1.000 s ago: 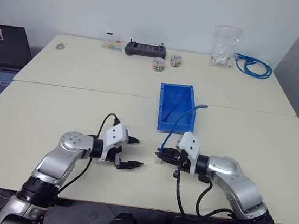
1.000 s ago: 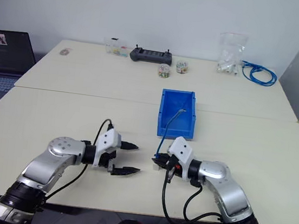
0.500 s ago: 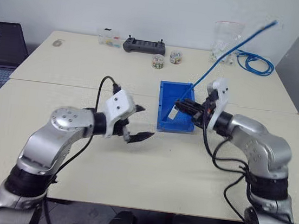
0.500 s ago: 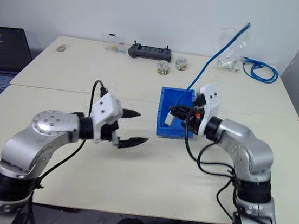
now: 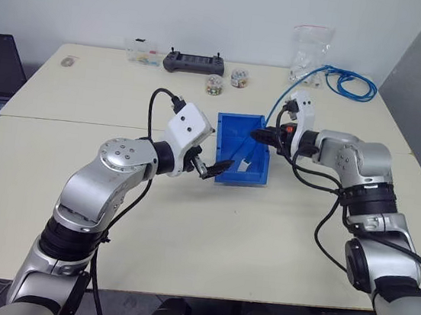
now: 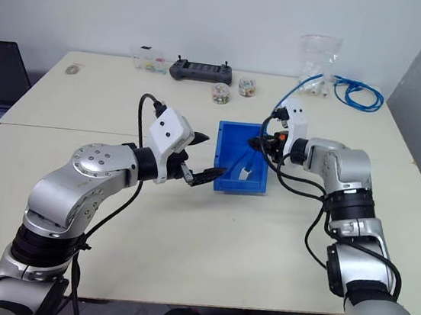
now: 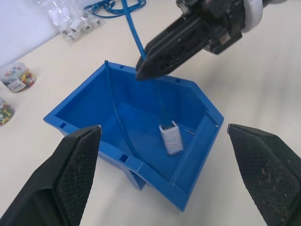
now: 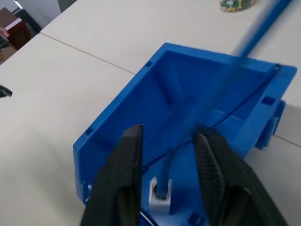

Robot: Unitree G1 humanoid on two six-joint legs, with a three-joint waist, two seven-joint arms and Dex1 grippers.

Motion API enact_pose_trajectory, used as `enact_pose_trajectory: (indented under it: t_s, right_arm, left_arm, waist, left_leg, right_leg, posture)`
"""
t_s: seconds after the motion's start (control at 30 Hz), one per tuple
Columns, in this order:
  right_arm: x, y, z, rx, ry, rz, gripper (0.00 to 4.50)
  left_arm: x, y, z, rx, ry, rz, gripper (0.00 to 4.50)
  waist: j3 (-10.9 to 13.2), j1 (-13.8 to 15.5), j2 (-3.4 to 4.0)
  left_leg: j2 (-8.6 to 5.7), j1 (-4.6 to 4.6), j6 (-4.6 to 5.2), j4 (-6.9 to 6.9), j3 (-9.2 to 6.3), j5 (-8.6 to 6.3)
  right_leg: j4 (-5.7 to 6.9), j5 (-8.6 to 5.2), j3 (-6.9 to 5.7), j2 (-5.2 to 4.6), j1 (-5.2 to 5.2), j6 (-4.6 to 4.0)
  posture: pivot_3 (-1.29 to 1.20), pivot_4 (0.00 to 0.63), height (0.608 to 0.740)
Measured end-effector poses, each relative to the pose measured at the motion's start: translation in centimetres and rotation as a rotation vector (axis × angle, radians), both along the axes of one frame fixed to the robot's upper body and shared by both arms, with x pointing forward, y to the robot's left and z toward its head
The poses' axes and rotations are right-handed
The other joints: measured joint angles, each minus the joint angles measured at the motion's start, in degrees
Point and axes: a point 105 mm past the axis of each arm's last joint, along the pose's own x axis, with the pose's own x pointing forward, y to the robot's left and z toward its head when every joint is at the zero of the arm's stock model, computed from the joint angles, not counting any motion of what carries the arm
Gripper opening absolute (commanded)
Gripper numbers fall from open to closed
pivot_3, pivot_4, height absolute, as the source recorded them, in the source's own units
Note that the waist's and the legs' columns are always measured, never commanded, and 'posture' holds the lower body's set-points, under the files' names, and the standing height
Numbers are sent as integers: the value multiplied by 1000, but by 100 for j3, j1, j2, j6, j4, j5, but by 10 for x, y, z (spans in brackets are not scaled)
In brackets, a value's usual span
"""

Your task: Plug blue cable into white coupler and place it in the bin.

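Over the bin [image 5: 239, 159], near the middle of the counter [image 5: 186, 231], the drop-off is happening. The right pincer [image 8: 165, 157] is hanging above the bin's open top with its two black fingers parted, gripping nothing. The white coupler [image 7: 170, 138] is lying on the bin floor, plugged onto the blue cable [image 7: 133, 29], which is rising out of the bin past the right pincer's tips and trailing off toward the far right corner of the counter.

The left pincer [image 5: 216, 163] is hovering just beside the bin's near left side, spread wide and empty.

So, by my reading, the plugging is done and the placing is nearly finished. The next move is probably calling for the loose run of cable to be fed down inside the walls.

Counting up: one bin, one coupler, two loose cables. At the far edge sit one coiled blue cable bundle [image 5: 350, 83], one clear bag of white parts [image 5: 310, 47], two small jars of coloured bits [image 5: 214, 85], one black controller [image 5: 191, 63] and one small clear box [image 5: 143, 53].
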Motion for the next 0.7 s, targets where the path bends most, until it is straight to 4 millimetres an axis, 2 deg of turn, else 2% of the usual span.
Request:
enact_pose_trajectory:
  t_s: [0.13,0.2,0.27,0.4,0.47,0.53,0.63,0.7]
  right_arm:
    - [3,-7,15,-21,-29,-9,3271]
    - [2,-12,19,-29,-33,-11,3861]
    - [-1,-20,24,-55,-56,-10,4224]
    - [-16,-44,36,-122,-183,-11,4224]
    - [-34,-52,29,-108,-219,15,4224]
    - [-52,-62,13,-111,-224,39,4224]
    - [-80,-79,-3,-136,-265,71,4224]
    - [-92,-86,-4,-169,-301,85,4224]
  left_arm:
    - [2,2,0,-3,-2,18,4500]
    - [4,4,-2,-7,9,29,4500]
    - [7,9,-2,-18,17,44,4500]
    - [18,32,0,-58,6,130,4500]
    - [24,52,-2,-68,-3,196,4500]
    - [26,71,-7,-84,10,249,4500]
    - [24,88,-9,-84,9,265,4500]
    - [24,94,-9,-93,12,274,4500]
  waist:
    - [0,10,0]
    - [0,12,0]
    - [1,14,2]
    - [1,20,2]
    - [1,20,2]
    - [1,25,2]
    - [1,53,2]
    - [1,83,2]
  left_leg:
    - [0,0,0,0,-2,0]
    - [0,0,0,1,-2,0]
    - [-1,-9,0,3,-2,0]
    - [1,-42,-2,29,-14,0]
    - [1,-53,-4,44,-15,-1]
    - [-4,-66,-4,54,-13,-1]
    - [-6,-67,-2,61,-11,-1]
    - [-5,-63,-1,65,-12,-2]
  right_leg:
    - [1,0,-1,0,0,0]
    - [1,0,-1,0,0,0]
    - [1,0,-1,-1,-4,0]
    - [1,0,-12,-1,-20,0]
    - [0,0,-11,-2,-22,0]
    - [3,2,-10,-7,-28,3]
    - [3,6,-10,-10,-27,10]
    - [6,8,-12,-9,-22,14]
  posture:
    - [0,150,740]
    - [0,150,740]
    - [0,150,740]
    - [0,150,740]
    - [0,150,740]
    - [0,150,740]
    - [0,150,740]
    - [0,150,740]
